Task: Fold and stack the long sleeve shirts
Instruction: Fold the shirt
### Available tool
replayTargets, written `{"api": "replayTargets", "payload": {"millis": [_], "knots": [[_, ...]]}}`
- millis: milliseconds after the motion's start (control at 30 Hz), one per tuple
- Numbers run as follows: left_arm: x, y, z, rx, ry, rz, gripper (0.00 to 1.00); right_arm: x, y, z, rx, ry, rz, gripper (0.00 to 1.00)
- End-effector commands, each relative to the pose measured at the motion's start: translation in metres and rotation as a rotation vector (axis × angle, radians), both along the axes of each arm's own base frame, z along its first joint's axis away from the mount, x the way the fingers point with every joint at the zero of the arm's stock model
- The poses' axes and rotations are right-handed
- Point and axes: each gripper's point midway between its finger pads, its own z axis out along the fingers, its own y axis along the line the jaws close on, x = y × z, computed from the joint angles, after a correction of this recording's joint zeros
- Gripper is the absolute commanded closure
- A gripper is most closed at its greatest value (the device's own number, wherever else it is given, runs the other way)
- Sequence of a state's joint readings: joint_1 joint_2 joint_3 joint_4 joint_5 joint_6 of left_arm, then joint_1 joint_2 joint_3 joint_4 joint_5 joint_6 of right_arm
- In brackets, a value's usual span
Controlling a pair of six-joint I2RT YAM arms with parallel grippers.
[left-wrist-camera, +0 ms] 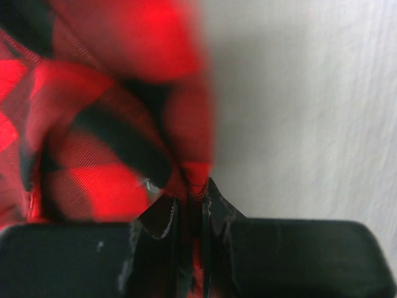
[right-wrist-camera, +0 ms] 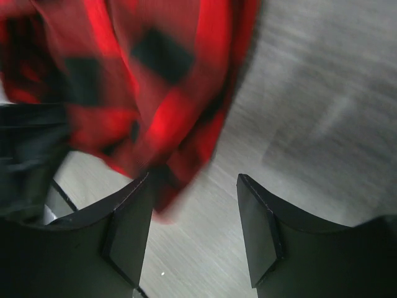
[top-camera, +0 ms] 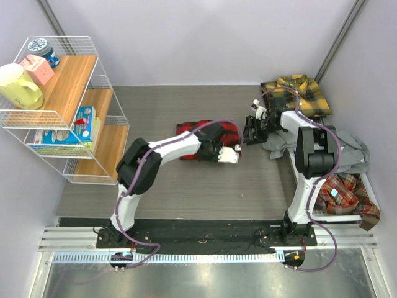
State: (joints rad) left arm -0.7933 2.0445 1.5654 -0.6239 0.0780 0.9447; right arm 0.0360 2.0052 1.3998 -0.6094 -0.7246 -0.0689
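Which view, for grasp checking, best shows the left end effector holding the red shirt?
Left wrist: left end effector pinching the red-and-black check shirt, close up. Top external: arm covers it. Right wrist: blurred cloth.

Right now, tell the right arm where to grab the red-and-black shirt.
Take the hanging edge of the red-and-black shirt, coming in from its right side, where the open right gripper faces it. The left gripper pinches the fabric up, so that edge droops free.

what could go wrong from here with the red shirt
1. The left gripper pinches only a thin edge of the red shirt, so it may slip out.
2. The right gripper is open, with the shirt off to one side of its gap, so closing might miss.
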Motion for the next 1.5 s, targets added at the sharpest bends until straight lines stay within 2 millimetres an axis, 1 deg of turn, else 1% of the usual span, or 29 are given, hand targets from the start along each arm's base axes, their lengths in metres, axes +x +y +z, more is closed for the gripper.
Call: {"api": "replayTargets", "payload": {"millis": [0, 67, 133, 167, 233, 333, 367, 400, 433, 467, 500, 533, 633, 667, 767, 867, 967, 1033, 1067, 1133, 1200, 1233, 1267, 1300, 1333, 1367, 1400, 1433, 1467], "knots": [[-0.035, -0.034, -0.006, -0.019, 0.071, -0.012, 0.95, -0.011, -0.003, 0.026, 0.024, -0.034, 0.003, 0.39], [-0.051, -0.048, -0.007, -0.038, 0.107, -0.004, 0.94, -0.016, -0.007, 0.026, 0.021, -0.024, 0.002, 0.39], [-0.062, -0.05, -0.005, -0.044, 0.149, -0.002, 0.91, -0.019, -0.007, 0.029, 0.019, -0.037, 0.022, 0.39], [-0.068, -0.048, -0.002, -0.038, 0.168, -0.006, 0.8, -0.019, -0.017, 0.031, 0.018, -0.033, 0.006, 0.39], [-0.087, -0.04, 0.003, -0.031, 0.244, -0.012, 0.67, -0.018, -0.018, 0.037, 0.015, -0.063, 0.038, 0.38], [-0.1, -0.034, 0.04, -0.115, 0.32, -0.002, 0.52, -0.015, -0.014, 0.051, 0.038, -0.101, 0.07, 0.38], [-0.095, -0.031, 0.055, -0.153, 0.337, 0.031, 0.41, -0.014, -0.013, 0.055, 0.044, -0.109, 0.077, 0.38], [-0.093, -0.028, 0.074, -0.196, 0.34, 0.047, 0.38, -0.01, -0.01, 0.06, 0.052, -0.125, 0.086, 0.38], [-0.093, -0.025, 0.082, -0.221, 0.368, 0.073, 0.25, -0.009, -0.006, 0.065, 0.065, -0.139, 0.102, 0.38], [-0.082, -0.018, 0.093, -0.255, 0.386, 0.146, 0.24, -0.007, -0.005, 0.069, 0.061, -0.164, 0.119, 0.39], [-0.081, -0.012, 0.096, -0.258, 0.406, 0.176, 0.24, -0.002, -0.005, 0.073, 0.058, -0.192, 0.129, 0.39], [-0.08, -0.006, 0.095, -0.258, 0.426, 0.215, 0.26, -0.004, 0.012, 0.075, 0.057, -0.21, 0.182, 0.39], [-0.078, 0.014, 0.082, -0.267, 0.49, 0.328, 0.3, 0.007, 0.024, 0.073, 0.012, -0.271, 0.252, 0.41], [-0.085, 0.017, 0.069, -0.264, 0.525, 0.337, 0.31, 0.015, 0.026, 0.079, -0.001, -0.307, 0.268, 0.42], [-0.095, 0.017, 0.059, -0.286, 0.57, 0.353, 0.41, 0.022, 0.034, 0.067, -0.042, -0.328, 0.352, 0.46], [-0.105, 0.019, 0.04, -0.273, 0.621, 0.383, 0.53, 0.009, 0.035, 0.037, -0.088, -0.254, 0.438, 0.54], [-0.107, 0.022, 0.018, -0.251, 0.637, 0.466, 0.5, -0.012, 0.03, 0.009, -0.124, -0.187, 0.52, 0.62], [-0.097, 0.027, 0.001, -0.223, 0.598, 0.538, 0.5, -0.022, 0.024, -0.003, -0.156, -0.171, 0.552, 0.65], [-0.09, 0.033, -0.012, -0.191, 0.567, 0.577, 0.51, -0.035, 0.022, -0.013, -0.16, -0.134, 0.565, 0.67], [-0.064, 0.054, -0.029, -0.136, 0.453, 0.671, 0.56, -0.05, 0.019, -0.018, -0.165, -0.107, 0.59, 0.68], [-0.041, 0.073, -0.043, -0.117, 0.403, 0.756, 0.58, -0.075, 0.023, -0.019, -0.147, -0.073, 0.62, 0.69], [-0.016, 0.092, -0.045, -0.137, 0.374, 0.827, 0.59, -0.084, 0.03, -0.018, -0.119, -0.06, 0.625, 0.68], [0.005, 0.095, -0.046, -0.155, 0.363, 0.87, 0.59, -0.101, 0.037, -0.015, -0.088, -0.041, 0.633, 0.67], [0.023, 0.1, -0.045, -0.172, 0.357, 0.909, 0.59, -0.116, 0.057, -0.012, -0.057, -0.029, 0.671, 0.66], [0.045, 0.117, -0.042, -0.201, 0.37, 0.974, 0.59, -0.122, 0.08, -0.002, 0.015, -0.023, 0.64, 0.63], [0.079, 0.111, -0.017, -0.295, 0.341, 1.013, 0.59, -0.133, 0.098, 0.002, 0.055, -0.017, 0.662, 0.62], [0.093, 0.114, -0.024, -0.306, 0.362, 1.048, 0.59, -0.139, 0.115, 0.013, 0.089, -0.035, 0.684, 0.61], [0.103, 0.122, -0.018, -0.331, 0.397, 1.081, 0.55, -0.146, 0.145, 0.031, 0.147, -0.079, 0.745, 0.59], [0.126, 0.117, 0.007, -0.405, 0.375, 1.085, 0.51, -0.147, 0.155, 0.044, 0.181, -0.085, 0.75, 0.55]]}}
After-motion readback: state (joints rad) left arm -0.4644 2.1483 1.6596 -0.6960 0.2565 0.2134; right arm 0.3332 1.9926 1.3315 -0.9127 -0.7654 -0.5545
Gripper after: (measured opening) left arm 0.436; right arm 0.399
